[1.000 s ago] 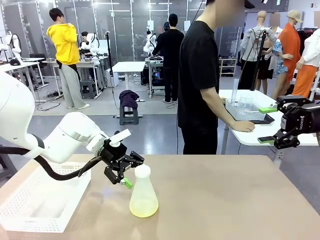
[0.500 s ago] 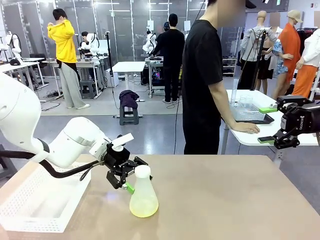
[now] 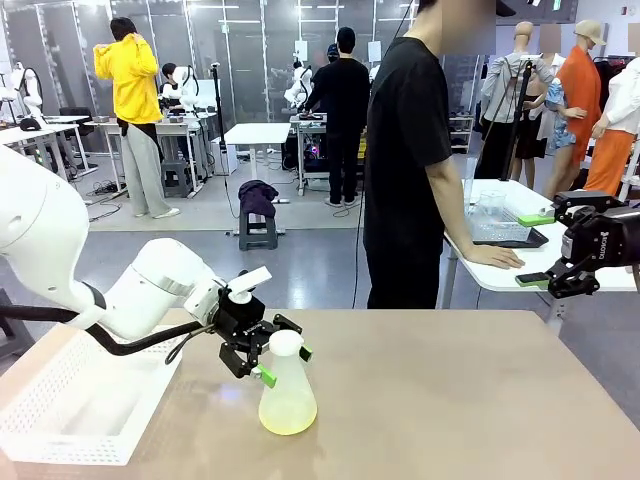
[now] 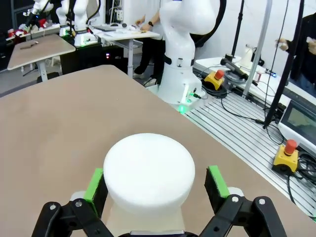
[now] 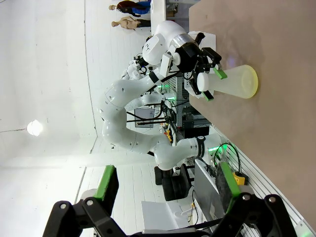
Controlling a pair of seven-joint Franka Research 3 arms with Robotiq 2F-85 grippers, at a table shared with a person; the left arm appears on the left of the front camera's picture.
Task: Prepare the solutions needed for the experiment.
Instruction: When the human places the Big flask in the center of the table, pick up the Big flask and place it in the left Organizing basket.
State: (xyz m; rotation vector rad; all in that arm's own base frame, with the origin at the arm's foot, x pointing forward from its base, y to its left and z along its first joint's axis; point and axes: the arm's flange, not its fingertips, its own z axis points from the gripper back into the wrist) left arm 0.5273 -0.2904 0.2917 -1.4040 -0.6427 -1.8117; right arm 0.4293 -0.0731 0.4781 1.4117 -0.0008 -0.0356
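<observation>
Nearby, a white perforated tray [image 3: 70,400] sits on the near left of the tan surface [image 3: 450,400], beside the left arm, and a person in black [image 3: 405,160] stands beyond the far edge at a side table; nothing blocks the flask. The frosted conical flask [image 3: 287,385] stands upright near the middle-left, its long axis vertical, neck up, with the solutions [image 3: 288,422] as a shallow yellow-green layer in its base. The left hand [image 3: 285,363] is spread wide, green pads [image 4: 95,183] flanking the flask's neck without touching. Compared with a second ago it has moved in around the neck. The right hand [image 3: 550,283] hangs wide open, empty, at far right.
</observation>
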